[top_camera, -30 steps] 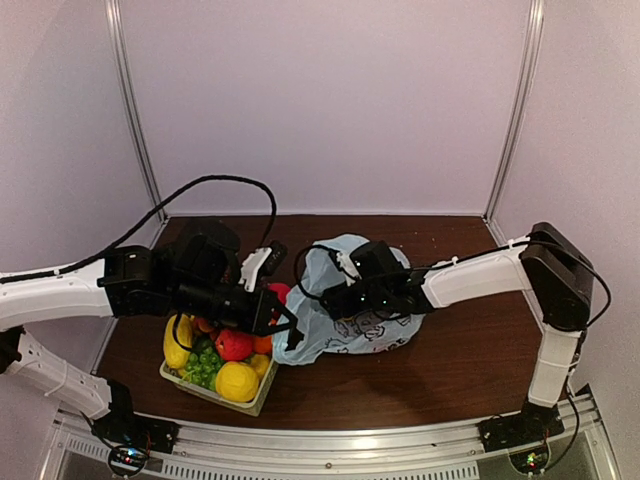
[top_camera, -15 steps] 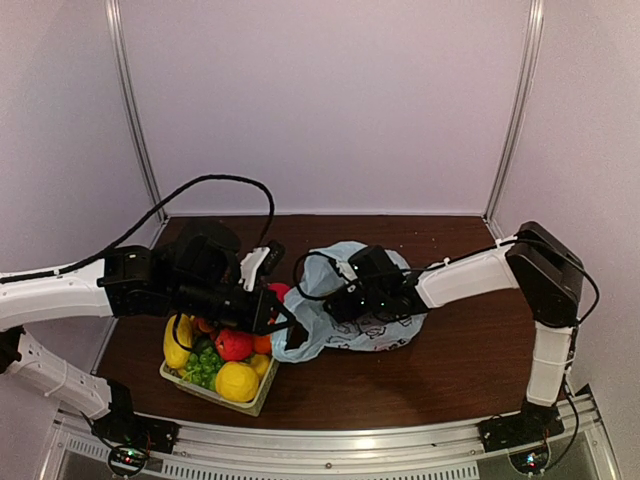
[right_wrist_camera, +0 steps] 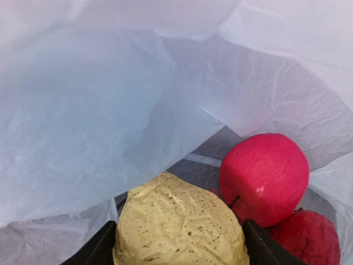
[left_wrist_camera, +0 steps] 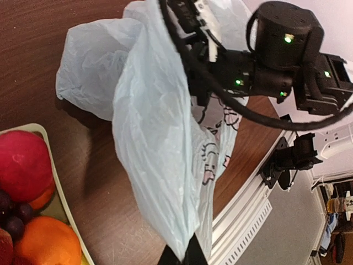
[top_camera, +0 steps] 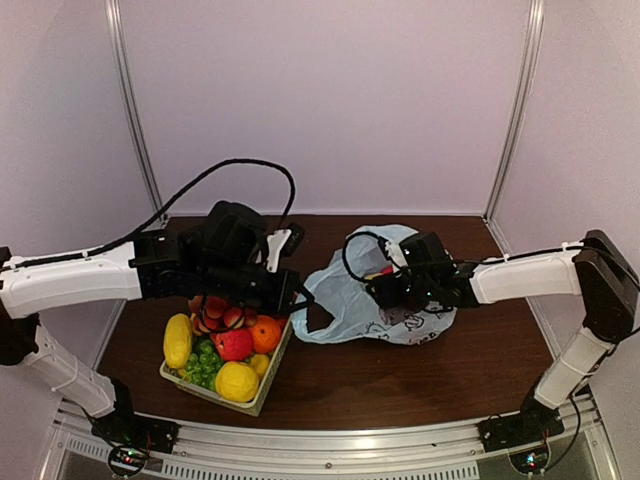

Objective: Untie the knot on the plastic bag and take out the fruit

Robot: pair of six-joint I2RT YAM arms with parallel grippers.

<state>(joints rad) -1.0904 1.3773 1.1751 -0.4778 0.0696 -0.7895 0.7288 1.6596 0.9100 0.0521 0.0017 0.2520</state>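
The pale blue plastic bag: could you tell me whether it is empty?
Not empty: lumpy yellow fruit and red fruits sit inside the bag.

cut by wrist views' lower edge: left gripper (left_wrist_camera: 183,255), right gripper (right_wrist_camera: 179,248), underside of lumpy yellow fruit (right_wrist_camera: 179,221), dark red fruit (right_wrist_camera: 306,237) | cut by left and lower edges: basket (left_wrist_camera: 59,187) | buried in bag (left_wrist_camera: 149,138) from above: right gripper's tips | too small to read: print (left_wrist_camera: 212,160)

The plastic bag (right_wrist_camera: 83,110) hems in the right claw (right_wrist_camera: 179,248); red fruit (right_wrist_camera: 265,176) crowds beside the yellow fruit (right_wrist_camera: 179,215).
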